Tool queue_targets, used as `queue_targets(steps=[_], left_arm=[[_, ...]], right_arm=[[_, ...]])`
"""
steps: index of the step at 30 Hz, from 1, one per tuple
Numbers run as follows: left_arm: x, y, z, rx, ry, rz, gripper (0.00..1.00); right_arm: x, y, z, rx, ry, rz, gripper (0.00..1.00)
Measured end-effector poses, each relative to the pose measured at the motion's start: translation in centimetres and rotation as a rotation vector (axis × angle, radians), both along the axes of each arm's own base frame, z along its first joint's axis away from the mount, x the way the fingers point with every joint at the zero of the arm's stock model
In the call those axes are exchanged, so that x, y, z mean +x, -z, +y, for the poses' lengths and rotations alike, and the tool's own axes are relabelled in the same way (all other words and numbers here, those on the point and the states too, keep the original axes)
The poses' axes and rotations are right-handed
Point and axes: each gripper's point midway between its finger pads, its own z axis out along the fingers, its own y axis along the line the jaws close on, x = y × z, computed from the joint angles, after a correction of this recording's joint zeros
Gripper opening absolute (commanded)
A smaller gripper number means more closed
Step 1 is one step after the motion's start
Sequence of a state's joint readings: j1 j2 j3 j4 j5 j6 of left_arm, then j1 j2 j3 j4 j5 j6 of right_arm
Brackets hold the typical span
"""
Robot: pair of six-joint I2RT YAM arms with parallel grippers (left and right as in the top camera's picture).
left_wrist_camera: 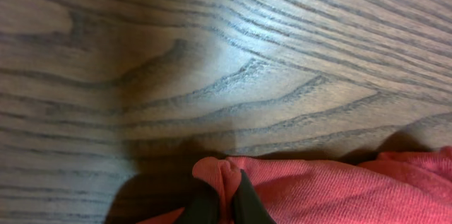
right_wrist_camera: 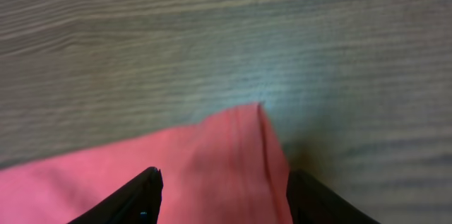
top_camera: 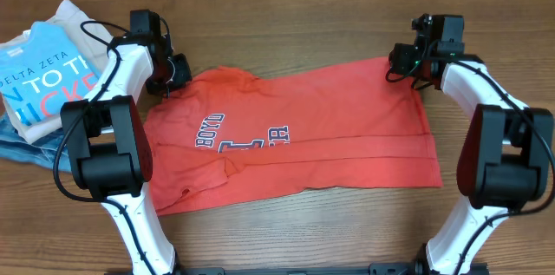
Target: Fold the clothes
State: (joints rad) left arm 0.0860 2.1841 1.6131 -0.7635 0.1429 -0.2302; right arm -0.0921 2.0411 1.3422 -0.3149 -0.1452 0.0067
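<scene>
Shirt [top_camera: 329,132] lies spread mid-table [top_camera: 286,15] | left gripper [left_wrist_camera: 224,187] clenches a pleat at its far left edge | right gripper [right_wrist_camera: 222,181] straddles the far right corner, fingers spread, gripping nothing | likely paired for one fold

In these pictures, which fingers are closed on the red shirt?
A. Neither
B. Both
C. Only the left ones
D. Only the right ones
C: the left fingers are pressed together on a fold of the red shirt, while the right fingers stand wide apart with the shirt's corner between them.
</scene>
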Motion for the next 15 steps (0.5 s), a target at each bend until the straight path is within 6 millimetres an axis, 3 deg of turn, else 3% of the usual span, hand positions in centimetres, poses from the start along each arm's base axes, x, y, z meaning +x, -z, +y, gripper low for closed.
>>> queue_targets(steps=[6,8,10,11,15], left_arm=[[0.0,0.0,0.0,-0.001,-0.005,0.001,0.04],[0.0,0.0,0.0,-0.001,-0.006,0.001,0.04],[0.0,0.0,0.0,-0.002,-0.007,0.001,0.04],[0.0,0.0,0.0,-0.002,-0.007,0.001,0.04],[0.0,0.0,0.0,-0.002,-0.008,0.000,0.04]], right_arm=[[1.9,2.9,-0.4,-0.018,0.008,-0.043,0.56],[2.0,3.0,-0.4,-0.019,0.006,-0.047,0.43],[2.1,3.1,-0.4,-0.020,0.004,-0.050,0.09],[2.1,3.1,-0.4,-0.018,0.008,-0.048,0.04],[1.9,3.4,-0.4,-0.018,0.006,-0.038,0.04]])
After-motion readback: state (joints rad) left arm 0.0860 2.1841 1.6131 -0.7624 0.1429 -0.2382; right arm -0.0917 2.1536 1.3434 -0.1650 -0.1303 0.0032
